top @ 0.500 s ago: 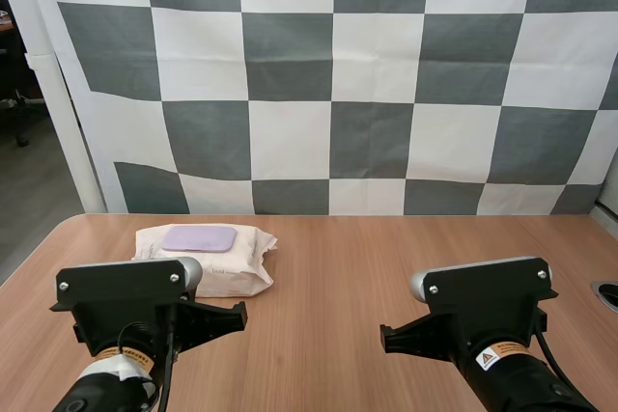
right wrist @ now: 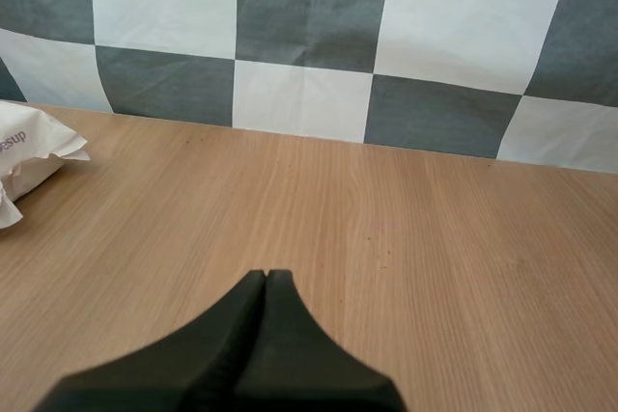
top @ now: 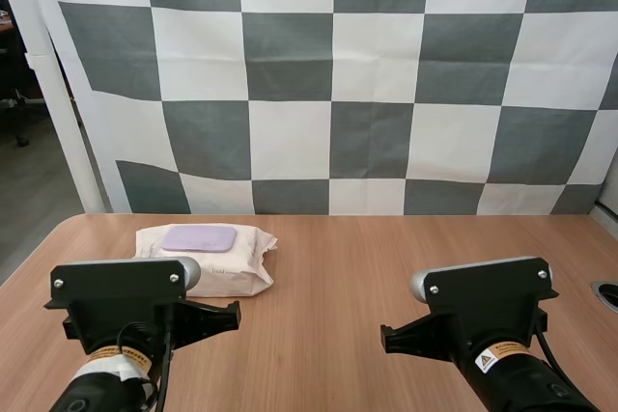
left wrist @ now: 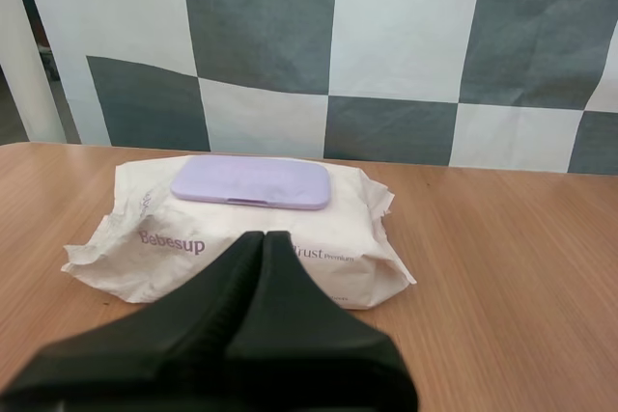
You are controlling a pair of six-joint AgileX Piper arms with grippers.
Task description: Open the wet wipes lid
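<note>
A white pack of wet wipes lies flat on the wooden table at the left, its lilac lid shut on top. In the left wrist view the pack and its lid lie just ahead of my left gripper, whose fingers lie together as one dark wedge, holding nothing. My right gripper is shut too, over bare table, with a corner of the pack off to its side. Both arms sit low at the near edge in the high view.
The wooden table stretches bare to the right of the pack. A round dark hole sits at the table's right edge.
My left arm has shifted slightly to the left in the high view. The pack and the right arm have not moved.
</note>
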